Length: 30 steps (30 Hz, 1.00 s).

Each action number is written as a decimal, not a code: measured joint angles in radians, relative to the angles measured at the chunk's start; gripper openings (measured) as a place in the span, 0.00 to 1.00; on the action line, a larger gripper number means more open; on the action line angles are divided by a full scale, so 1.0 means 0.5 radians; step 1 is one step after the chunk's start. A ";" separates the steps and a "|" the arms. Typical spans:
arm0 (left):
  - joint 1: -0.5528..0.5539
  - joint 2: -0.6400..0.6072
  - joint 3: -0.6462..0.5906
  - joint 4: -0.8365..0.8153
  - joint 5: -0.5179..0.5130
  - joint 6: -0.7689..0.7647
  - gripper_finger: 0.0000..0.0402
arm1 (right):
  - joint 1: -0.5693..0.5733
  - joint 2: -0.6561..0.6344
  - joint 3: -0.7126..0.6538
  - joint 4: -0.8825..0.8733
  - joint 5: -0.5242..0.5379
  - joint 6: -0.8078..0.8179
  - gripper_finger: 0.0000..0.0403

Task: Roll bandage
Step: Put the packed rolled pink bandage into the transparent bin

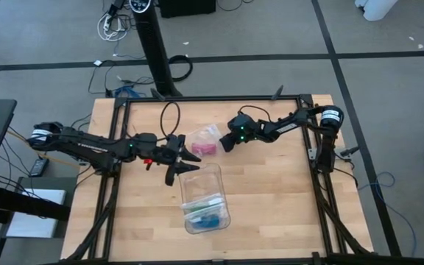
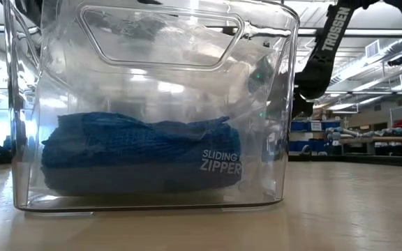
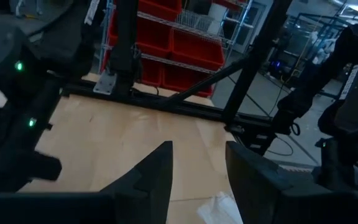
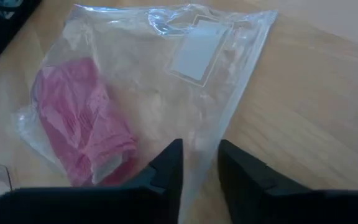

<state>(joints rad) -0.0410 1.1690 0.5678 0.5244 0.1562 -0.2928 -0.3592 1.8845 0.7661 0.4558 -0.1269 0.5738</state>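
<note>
The bandage [image 4: 82, 121] lay bunched inside the clear plastic bag [image 4: 166, 81] on the table [image 1: 271, 191], not yet rolled or removed. The right gripper [image 4: 201, 165], fingers narrowly parted, hovered over the bag's edge. The left gripper [image 3: 197, 168], spread, waited beside it.

I see even, bright overhead light on the pale wooden table [image 1: 271, 199]; ceiling strips glare off the clear plastic box [image 2: 152, 42]. My wrist views blur nearby.
</note>
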 joint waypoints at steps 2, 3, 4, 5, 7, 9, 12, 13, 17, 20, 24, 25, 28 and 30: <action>0.000 0.000 0.000 0.006 0.000 -0.001 0.39 | 0.003 0.025 0.002 0.047 0.000 -0.037 0.16; 0.000 0.000 0.000 0.005 0.001 -0.001 0.39 | 0.009 0.030 0.002 0.060 0.000 -0.066 0.11; 0.000 0.000 0.000 0.009 0.001 -0.001 0.39 | 0.017 0.031 0.001 0.070 -0.002 -0.087 0.06; 0.000 0.000 0.000 0.008 0.001 -0.001 0.39 | 0.024 0.023 0.001 0.070 -0.004 -0.106 0.03; 0.000 -0.015 0.000 0.000 0.005 -0.001 0.39 | 0.038 -0.032 -0.006 0.050 -0.004 -0.149 0.03; 0.000 -0.037 0.000 0.001 0.006 -0.001 0.39 | 0.043 -0.128 -0.004 0.048 -0.014 -0.181 0.03; 0.004 -0.099 0.000 -0.069 -0.008 -0.001 0.39 | 0.069 -0.320 -0.002 -0.054 0.019 -0.267 0.01; 0.007 -0.124 0.000 -0.102 -0.027 0.000 0.39 | 0.083 -0.395 0.002 -0.118 0.023 -0.302 0.01; 0.018 -0.237 0.000 -0.272 -0.142 0.020 0.39 | 0.167 -0.723 0.134 -0.555 0.164 -0.502 0.01; 0.019 -0.322 0.003 -0.356 -0.253 0.076 0.39 | 0.251 -0.921 0.295 -0.910 0.300 -0.659 0.01; 0.018 -0.450 0.000 -0.499 -0.390 0.122 0.39 | 0.388 -1.094 0.537 -1.281 0.442 -0.813 0.01; 0.018 -0.480 0.000 -0.534 -0.422 0.135 0.39 | 0.428 -1.116 0.601 -1.353 0.470 -0.841 0.01; 0.018 -0.563 0.001 -0.611 -0.510 0.159 0.39 | 0.549 -1.143 0.773 -1.549 0.544 -0.920 0.00; 0.018 -0.611 0.001 -0.697 -0.583 0.175 0.38 | 0.626 -1.130 0.892 -1.653 0.547 -0.959 0.00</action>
<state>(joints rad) -0.0319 0.8637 0.5682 0.1757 -0.1355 -0.2055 -0.0463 1.3194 1.2119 -0.3706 0.1464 0.0945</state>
